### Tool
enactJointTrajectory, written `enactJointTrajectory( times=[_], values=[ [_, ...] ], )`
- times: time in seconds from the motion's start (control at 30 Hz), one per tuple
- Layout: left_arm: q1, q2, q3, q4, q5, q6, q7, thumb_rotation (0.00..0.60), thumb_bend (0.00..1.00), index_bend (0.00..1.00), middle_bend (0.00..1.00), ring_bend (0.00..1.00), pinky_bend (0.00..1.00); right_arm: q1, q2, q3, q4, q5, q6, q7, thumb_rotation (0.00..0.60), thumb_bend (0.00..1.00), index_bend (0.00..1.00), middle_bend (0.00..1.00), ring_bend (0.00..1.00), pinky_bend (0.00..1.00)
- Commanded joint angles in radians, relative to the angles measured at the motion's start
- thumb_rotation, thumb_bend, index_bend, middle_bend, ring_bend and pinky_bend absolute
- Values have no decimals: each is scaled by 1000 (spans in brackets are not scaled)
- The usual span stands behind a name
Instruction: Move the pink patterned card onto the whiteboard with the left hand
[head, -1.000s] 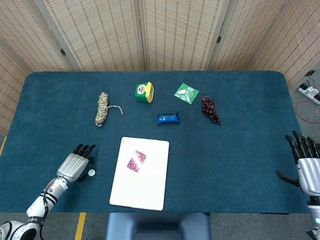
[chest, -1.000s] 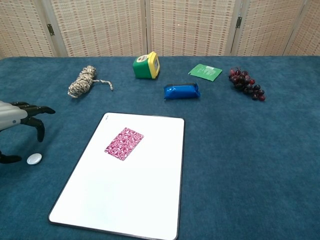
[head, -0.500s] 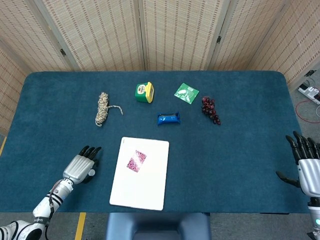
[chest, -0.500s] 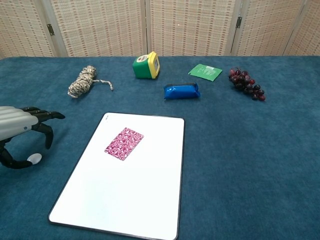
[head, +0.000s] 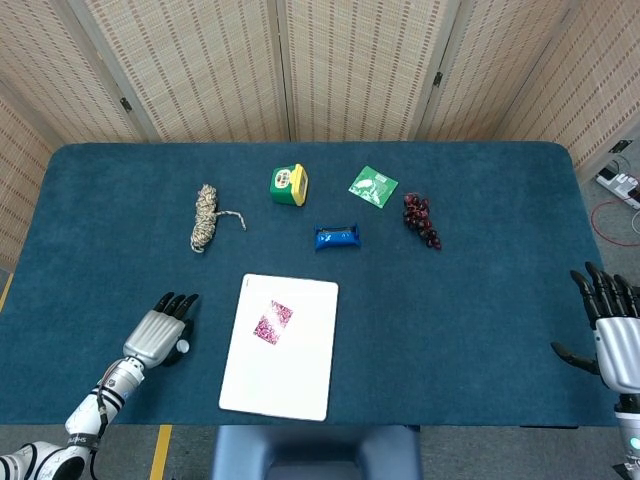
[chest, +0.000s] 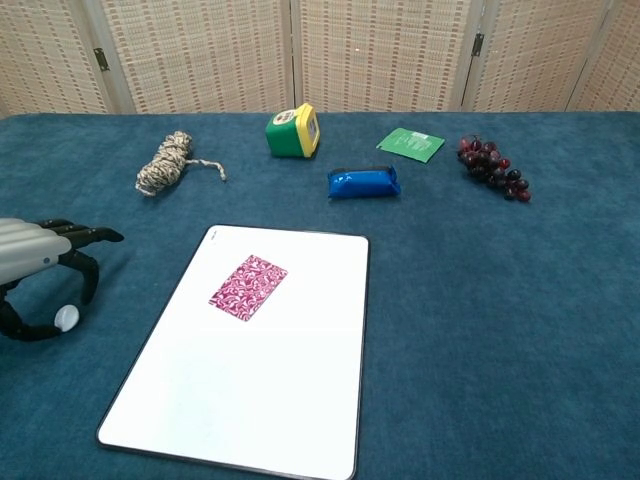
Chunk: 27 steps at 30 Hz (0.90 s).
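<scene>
The pink patterned card (head: 272, 322) (chest: 248, 287) lies flat on the upper part of the whiteboard (head: 300, 385) (chest: 280, 400), near the table's front edge. My left hand (head: 158, 332) (chest: 35, 270) rests on the blue cloth to the left of the board, empty, with its fingers spread and curved downward. A small white disc (head: 183, 346) (chest: 66, 318) lies at its thumb tip. My right hand (head: 612, 323) is at the far right edge of the head view, fingers spread, holding nothing.
Along the back lie a rope bundle (head: 206, 218) (chest: 166, 164), a green and yellow box (head: 288, 185) (chest: 293, 132), a blue packet (head: 336, 237) (chest: 364, 182), a green sachet (head: 373, 186) (chest: 411, 144) and dark grapes (head: 421, 220) (chest: 492, 167). A folding screen stands behind the table.
My left hand moved right toward the whiteboard, then drew back slightly to the left. The card, board and right hand stayed put.
</scene>
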Motion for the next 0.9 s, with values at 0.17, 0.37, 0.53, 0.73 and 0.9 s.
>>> enactJointTrajectory(
  times=[0.17,0.37,0.53,0.73,0.9],
  values=[
    [10,3,-6,-1,9,-1,-10,600,336,468,42,0,0,-1,0,-1,-2,3,-1,-3,600,114,0,0,47,0],
    [16,6,-12,-5,15,-3,-14,600,336,468,42,0,0,-1,-1,-1,-3,3,-2,-5,600,114,0,0,46,0],
    [15,-7,-20,9,12,-15,-14,600,336,478,44,0,0,-1,-1,-1,-3,4,-1,-4,600,114,0,0,47,0],
    [17,-14,-28,20,11,-22,-15,600,353,485,50,0,0,-4,0,-1,-1,7,0,-2,600,114,0,0,46,0],
    [19,-13,-32,24,10,-26,-15,600,376,492,54,0,0,-4,-1,-2,0,7,-2,-1,600,114,0,0,46,0]
  ],
)
